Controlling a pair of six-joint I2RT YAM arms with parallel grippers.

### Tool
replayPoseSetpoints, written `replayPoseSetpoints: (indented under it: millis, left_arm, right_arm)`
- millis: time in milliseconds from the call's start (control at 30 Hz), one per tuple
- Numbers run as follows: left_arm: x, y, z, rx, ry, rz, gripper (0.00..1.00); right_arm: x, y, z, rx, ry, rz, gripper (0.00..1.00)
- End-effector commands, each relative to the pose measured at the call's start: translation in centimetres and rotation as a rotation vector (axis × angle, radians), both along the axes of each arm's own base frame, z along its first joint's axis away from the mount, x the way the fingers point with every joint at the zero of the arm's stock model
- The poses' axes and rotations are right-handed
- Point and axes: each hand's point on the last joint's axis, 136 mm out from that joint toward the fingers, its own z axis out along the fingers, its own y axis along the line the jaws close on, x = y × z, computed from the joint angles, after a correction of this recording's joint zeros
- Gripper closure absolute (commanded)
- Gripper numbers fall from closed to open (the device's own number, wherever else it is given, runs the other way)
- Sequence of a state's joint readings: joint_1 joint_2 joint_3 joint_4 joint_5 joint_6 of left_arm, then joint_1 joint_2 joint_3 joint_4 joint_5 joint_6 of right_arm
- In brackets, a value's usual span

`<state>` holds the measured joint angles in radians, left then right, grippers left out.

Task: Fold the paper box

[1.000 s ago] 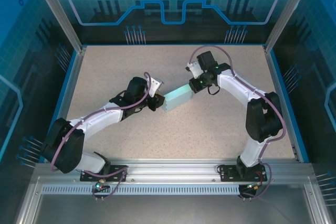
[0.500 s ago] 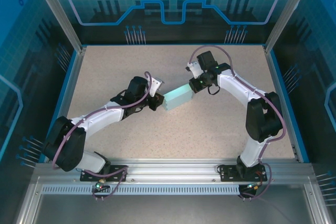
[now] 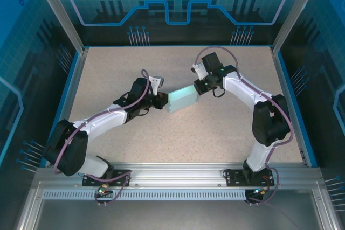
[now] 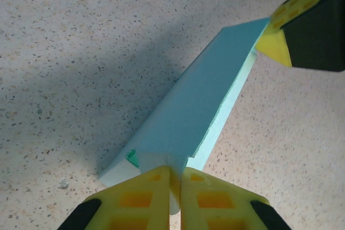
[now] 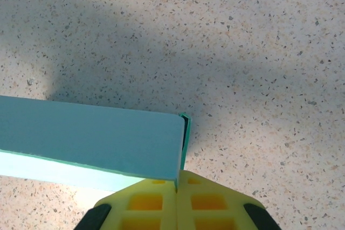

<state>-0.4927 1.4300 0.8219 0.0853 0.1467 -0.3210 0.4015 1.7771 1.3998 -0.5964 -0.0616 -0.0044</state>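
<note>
The paper box [image 3: 182,99] is a light blue, small rectangular box held between both grippers over the middle of the table. My left gripper [image 3: 162,101] is at its left end. In the left wrist view the yellow fingers [image 4: 145,197] are closing on a pale flap at the near end of the box [image 4: 205,100], and the left gripper [image 4: 176,179] is still slightly open around it. My right gripper [image 3: 200,86] holds the right end. In the right wrist view the right gripper [image 5: 177,180] is shut on the lower corner edge of the box [image 5: 91,138], where a narrow end seam stands slightly ajar.
The speckled beige tabletop [image 3: 135,68] is ringed by a blue rim and aluminium frame posts [image 3: 280,41]. The right gripper's yellow and black finger [image 4: 302,20] shows at the far end of the box in the left wrist view.
The left wrist has rolled and shifted slightly left, turning its end of the box. The box has lifted a touch; the right arm has barely moved.
</note>
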Motion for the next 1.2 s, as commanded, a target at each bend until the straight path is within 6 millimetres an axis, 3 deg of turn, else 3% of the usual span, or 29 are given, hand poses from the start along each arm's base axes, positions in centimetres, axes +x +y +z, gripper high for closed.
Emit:
replayPoseSetpoints:
  millis: [0,1167]
  left_arm:
    - [0.7,-0.6,1.3,-0.105,0.001,0.062,0.88]
    - [1.3,-1.5,-0.1,-0.326,0.061,0.229,0.91]
  right_arm:
    - [-1.7,2.0,0.6,0.049,0.012,0.039,0.93]
    - [-2.4,2.6,-0.6,0.04,0.022,0.037,0.93]
